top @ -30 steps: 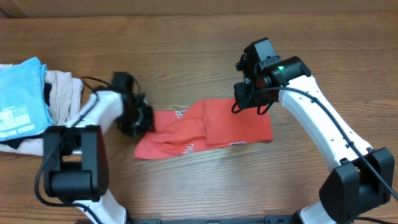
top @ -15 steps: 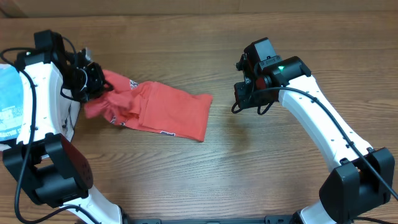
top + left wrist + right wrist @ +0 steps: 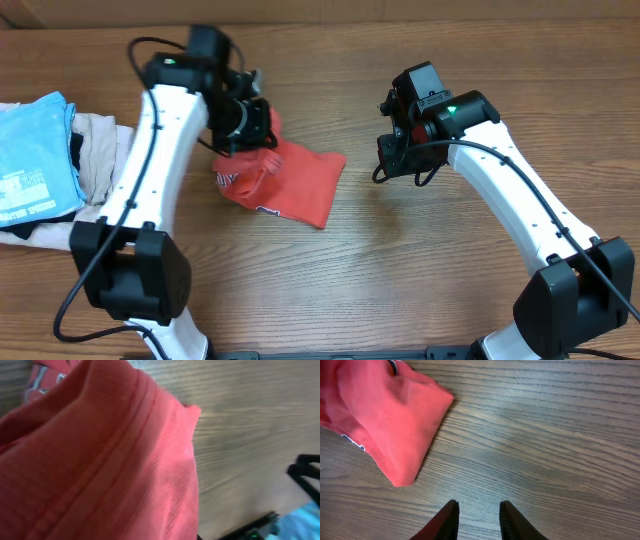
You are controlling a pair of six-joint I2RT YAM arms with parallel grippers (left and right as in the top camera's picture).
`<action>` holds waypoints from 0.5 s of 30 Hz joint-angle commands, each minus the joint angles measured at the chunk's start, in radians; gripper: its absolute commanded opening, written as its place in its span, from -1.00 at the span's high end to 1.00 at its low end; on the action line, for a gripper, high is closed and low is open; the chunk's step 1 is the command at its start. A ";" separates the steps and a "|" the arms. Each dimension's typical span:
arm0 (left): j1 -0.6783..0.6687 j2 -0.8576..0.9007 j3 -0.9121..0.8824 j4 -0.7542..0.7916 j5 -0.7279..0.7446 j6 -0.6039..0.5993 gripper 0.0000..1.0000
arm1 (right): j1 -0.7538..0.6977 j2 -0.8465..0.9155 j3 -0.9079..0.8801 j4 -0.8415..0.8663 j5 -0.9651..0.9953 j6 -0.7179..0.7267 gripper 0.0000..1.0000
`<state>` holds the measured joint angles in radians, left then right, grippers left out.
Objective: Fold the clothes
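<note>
Cloth fills about the left half of the left wrist view: the coral-red T-shirt [image 3: 100, 460], ribbed with soft folds, ends in a corner against the wood grain. From overhead we see the shirt lying left of the middle of the table [image 3: 330, 300], bunched into a short, thick band. Its long axis runs on a slant. The far-left end is gathered up under the left jaws, and the near-right end lies flat on the wood with a straight edge and two plain corners. White-and-dark lettering peeks out along the left and near edges of the bundle. We read the left jaws as closed tight on the gathered far-left end, though cloth hides the fingers themselves in both views. The left arm [image 3: 150, 170] reaches in from the near-left side of the table. The right jaws hang over bare wood to the right of the shirt, clear of it. In the right wrist view the two dark fingertips [image 3: 449, 520] stand a narrow gap apart with nothing between them, and the shirt's flat end shows at the upper left. At the table's left edge lies a light blue printed tee [image 3: 35, 165] with a beige garment [image 3: 105, 150] just to its right, both apart from the red shirt.
</note>
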<state>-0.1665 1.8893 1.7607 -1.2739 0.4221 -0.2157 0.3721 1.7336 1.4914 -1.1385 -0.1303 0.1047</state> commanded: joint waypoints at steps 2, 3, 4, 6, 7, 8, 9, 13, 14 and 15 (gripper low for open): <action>-0.122 0.021 0.026 -0.013 -0.146 -0.082 0.82 | -0.003 -0.004 0.006 0.002 -0.002 0.004 0.39; -0.138 0.027 0.026 -0.012 -0.148 -0.089 0.82 | -0.003 -0.004 0.006 0.002 -0.002 0.004 0.39; -0.155 0.033 0.026 -0.012 -0.153 -0.097 0.82 | -0.003 -0.004 0.006 0.002 -0.002 0.004 0.39; -0.185 0.053 0.026 -0.013 -0.179 -0.109 0.82 | -0.003 -0.004 0.006 0.000 -0.003 0.004 0.39; -0.201 0.072 0.026 -0.013 -0.179 -0.126 0.83 | -0.003 -0.004 0.006 -0.002 -0.002 0.004 0.39; -0.209 0.084 0.026 -0.013 -0.179 -0.138 0.83 | -0.003 -0.004 0.006 -0.002 -0.003 0.004 0.39; -0.225 0.109 0.026 -0.011 -0.179 -0.159 0.85 | -0.003 -0.004 0.006 -0.003 -0.002 0.004 0.39; -0.258 0.171 0.026 -0.003 -0.169 -0.222 0.87 | -0.003 -0.004 0.006 -0.008 -0.002 0.004 0.39; -0.267 0.184 0.026 0.004 -0.161 -0.238 0.85 | -0.003 -0.004 0.006 -0.009 -0.002 0.004 0.39; -0.273 0.191 0.026 0.009 -0.156 -0.243 0.85 | -0.003 -0.004 0.006 -0.008 -0.002 0.004 0.39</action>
<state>-0.4141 2.0480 1.7607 -1.2762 0.2497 -0.3927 0.3721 1.7336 1.4914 -1.1469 -0.1307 0.1047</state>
